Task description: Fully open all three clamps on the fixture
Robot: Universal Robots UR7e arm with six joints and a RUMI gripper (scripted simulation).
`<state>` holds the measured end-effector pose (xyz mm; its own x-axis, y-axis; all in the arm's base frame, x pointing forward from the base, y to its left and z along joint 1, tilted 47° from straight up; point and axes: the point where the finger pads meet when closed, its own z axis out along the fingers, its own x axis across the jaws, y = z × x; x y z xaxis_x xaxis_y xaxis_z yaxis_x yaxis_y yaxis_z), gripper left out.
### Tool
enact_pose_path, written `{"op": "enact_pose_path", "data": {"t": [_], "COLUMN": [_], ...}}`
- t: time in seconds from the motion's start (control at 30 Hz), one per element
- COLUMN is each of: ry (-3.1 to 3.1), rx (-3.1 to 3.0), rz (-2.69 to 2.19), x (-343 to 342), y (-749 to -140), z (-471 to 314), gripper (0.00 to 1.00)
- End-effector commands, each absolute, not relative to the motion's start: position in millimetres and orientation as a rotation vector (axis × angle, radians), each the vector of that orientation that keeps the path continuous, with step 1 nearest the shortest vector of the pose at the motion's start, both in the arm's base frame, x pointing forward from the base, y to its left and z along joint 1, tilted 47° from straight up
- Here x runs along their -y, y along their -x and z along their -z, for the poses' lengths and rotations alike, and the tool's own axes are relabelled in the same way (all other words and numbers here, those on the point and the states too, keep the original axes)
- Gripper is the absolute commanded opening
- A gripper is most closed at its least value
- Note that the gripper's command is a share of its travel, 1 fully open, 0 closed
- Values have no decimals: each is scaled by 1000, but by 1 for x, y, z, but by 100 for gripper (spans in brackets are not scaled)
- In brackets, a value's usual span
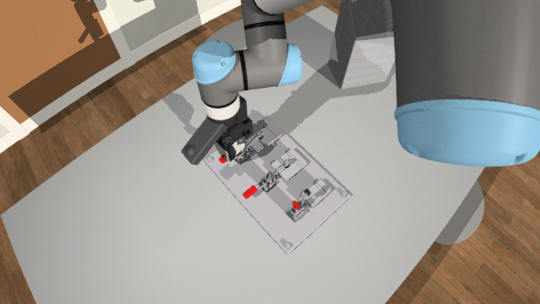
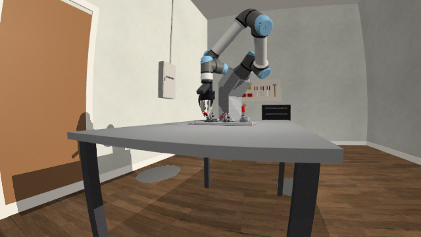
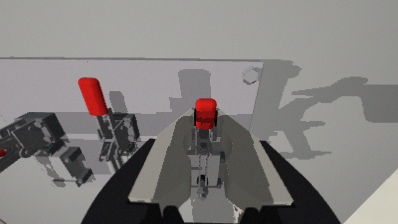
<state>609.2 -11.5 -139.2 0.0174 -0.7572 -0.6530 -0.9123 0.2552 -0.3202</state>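
A grey fixture plate (image 1: 278, 186) lies on the table with three toggle clamps, each with a red handle. My gripper (image 1: 229, 154) is shut on the handle of the first clamp (image 1: 222, 160) at the plate's near-left end. In the wrist view my gripper (image 3: 204, 109) has its two fingers pressed on either side of this clamp's lever, with the red tip (image 3: 205, 113) sticking out past them. The middle clamp (image 1: 265, 186) has its red handle (image 3: 93, 95) lying low. The third clamp (image 1: 302, 207) has its red handle standing upright, seen also in the exterior view (image 2: 243, 109).
Grey parts sit on the plate under the clamp arms (image 1: 291, 166). The robot's base (image 1: 363, 51) stands at the table's far side. A wall box (image 2: 166, 79) and a tool board (image 2: 263, 90) are behind the table.
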Motion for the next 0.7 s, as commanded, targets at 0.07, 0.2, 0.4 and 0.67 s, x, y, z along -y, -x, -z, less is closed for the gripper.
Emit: {"op": "enact_pose_path", "data": {"t": [0.07,0.2,0.4,0.67], "ry": [1534,1534,1534,1534], "rx": [-1769,-1769,-1769,-1769], "rz": [-257,-257,-257,-257], "x": [13,14,14,15], "y": [-604,-601,-597,-590], "z": [137,137,136,136], "gripper": [0,0,0,0]}}
